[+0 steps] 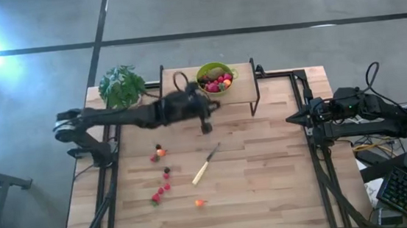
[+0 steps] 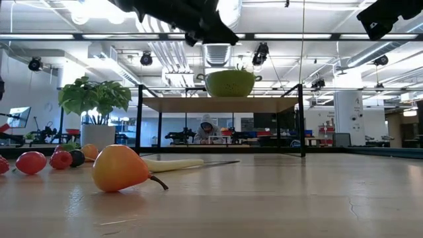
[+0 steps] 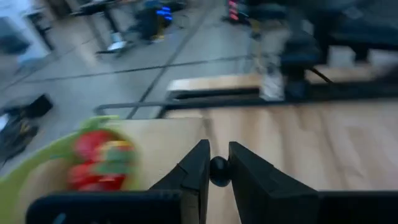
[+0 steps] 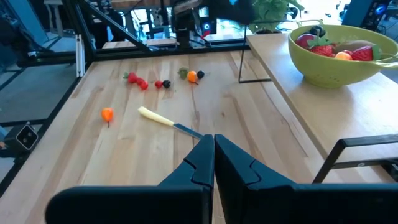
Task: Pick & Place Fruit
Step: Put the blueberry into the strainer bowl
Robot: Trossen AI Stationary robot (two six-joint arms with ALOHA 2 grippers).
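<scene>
My left gripper (image 1: 206,126) hangs above the table just in front of the raised wooden shelf (image 1: 242,92), shut on a small dark berry (image 3: 218,170). The green bowl (image 1: 215,77) stands on that shelf with red, orange and brownish fruit in it; in the left wrist view the bowl (image 3: 37,177) lies close by. More fruit lies on the table: red and dark pieces (image 1: 163,178) and an orange one (image 1: 200,202). My right gripper (image 4: 213,147) waits shut at the table's right edge. My left gripper pinches the dark berry's two sides (image 3: 218,170) between its two fingers (image 3: 198,163). They reach out nearly level, toward the table's right side. The berry is lifted clear of the table.
A pale-handled knife (image 1: 206,164) lies in the middle of the table. A leafy potted plant (image 1: 121,85) stands at the far left corner. The shelf's black frame legs (image 1: 255,108) stand beside my left gripper. An orange pear-like fruit (image 2: 119,168) sits nearest the low camera.
</scene>
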